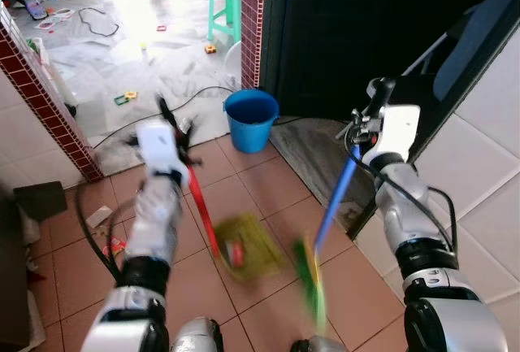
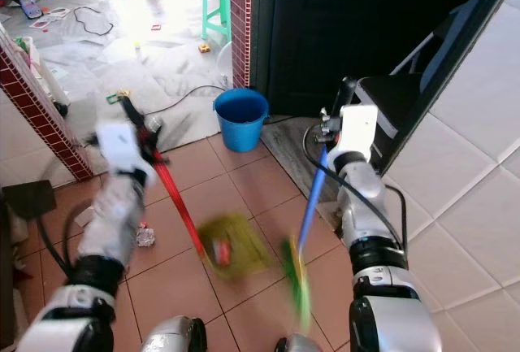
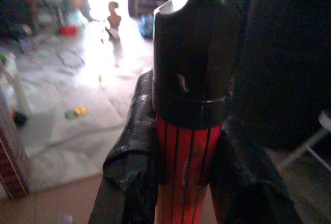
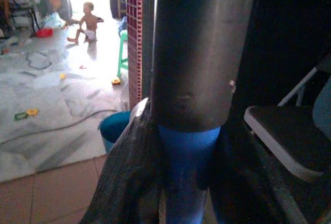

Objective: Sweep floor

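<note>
On terracotta floor tiles (image 1: pixel 260 189) just this side of the blue bucket (image 1: pixel 250 119), my left pincer (image 1: pixel 166 124) clamps the red-handled dustpan (image 1: pixel 244 242), my right pincer (image 1: pixel 361 128) the blue-handled broom (image 1: pixel 313 279).

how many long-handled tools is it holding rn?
2. The red-handled dustpan is in the left gripper, its pan on the tiles between the arms. The blue-handled broom is in the right gripper, its green bristles blurred beside the pan.
</note>
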Robot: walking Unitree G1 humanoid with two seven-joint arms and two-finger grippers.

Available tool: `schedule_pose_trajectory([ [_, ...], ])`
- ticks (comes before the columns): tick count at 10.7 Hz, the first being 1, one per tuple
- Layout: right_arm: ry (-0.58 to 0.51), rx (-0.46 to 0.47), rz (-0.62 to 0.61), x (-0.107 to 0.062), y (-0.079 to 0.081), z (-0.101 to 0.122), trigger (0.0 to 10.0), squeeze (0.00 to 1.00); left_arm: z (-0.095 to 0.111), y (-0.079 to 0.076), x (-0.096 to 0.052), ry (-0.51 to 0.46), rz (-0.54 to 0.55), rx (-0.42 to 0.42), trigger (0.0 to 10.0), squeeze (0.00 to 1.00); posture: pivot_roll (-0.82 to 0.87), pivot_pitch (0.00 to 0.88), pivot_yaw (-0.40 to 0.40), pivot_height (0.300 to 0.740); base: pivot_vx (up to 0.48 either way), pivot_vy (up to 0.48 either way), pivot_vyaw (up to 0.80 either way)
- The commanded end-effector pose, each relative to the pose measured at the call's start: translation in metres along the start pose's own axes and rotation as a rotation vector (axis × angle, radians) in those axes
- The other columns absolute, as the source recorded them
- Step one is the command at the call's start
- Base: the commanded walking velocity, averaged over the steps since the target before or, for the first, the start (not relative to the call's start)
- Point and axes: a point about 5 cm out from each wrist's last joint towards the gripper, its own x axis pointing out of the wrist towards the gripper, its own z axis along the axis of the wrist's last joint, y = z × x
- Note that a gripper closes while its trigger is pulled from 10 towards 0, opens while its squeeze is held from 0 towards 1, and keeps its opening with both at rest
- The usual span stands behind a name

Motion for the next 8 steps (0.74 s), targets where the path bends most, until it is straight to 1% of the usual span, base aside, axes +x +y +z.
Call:
schedule_pose_trajectory([
  [1, -0.007, -0.05, -0.01, -0.002, -0.002, -0.002, 10.0, 0.0, 0.037, -0.001, 0.011, -0.152, 0.009, -0.05, 10.0, 0.0, -0.05, 0.0, -0.009, 0.74, 0.0, 0.0, 0.0],
  [3, -0.006, -0.071, 0.003, -0.003, 0.003, -0.007, 10.0, 0.0, 0.071, 0.003, 0.019, -0.272, 0.049, -0.087, 10.0, 0.0, -0.06, 0.0, -0.004, 0.74, 0.0, 0.0, 0.0],
  [4, 0.0, -0.071, 0.008, -0.005, 0.007, -0.011, 10.0, 0.0, 0.085, 0.006, 0.021, -0.311, 0.066, -0.115, 10.0, 0.0, -0.05, 0.0, -0.003, 0.74, 0.0, 0.0, 0.0],
  [5, 0.01, -0.068, 0.018, -0.007, 0.012, -0.016, 10.0, 0.0, 0.099, 0.006, 0.023, -0.352, 0.06, -0.132, 10.0, 0.0, -0.05, 0.0, -0.005, 0.74, 0.296, 0.0, 0.0],
  [6, 0.007, -0.069, 0.024, -0.008, 0.015, -0.017, 10.0, 0.0, 0.103, 0.005, 0.024, -0.364, 0.057, -0.136, 10.0, 0.0, -0.05, 0.0, -0.006, 0.74, 0.326, 0.0, 0.0],
  [7, -0.013, -0.081, 0.041, -0.008, 0.02, -0.015, 10.0, 0.0, 0.107, 0.007, 0.024, -0.379, 0.059, -0.142, 10.0, 0.0, -0.05, 0.0, -0.006, 0.74, 0.439, 0.0, 0.0],
  [8, -0.026, -0.084, 0.046, -0.007, 0.021, -0.013, 10.0, 0.0, 0.109, 0.007, 0.024, -0.38, 0.06, -0.146, 10.0, 0.0, -0.05, 0.0, -0.006, 0.74, 0.48, 0.0, 0.0],
])
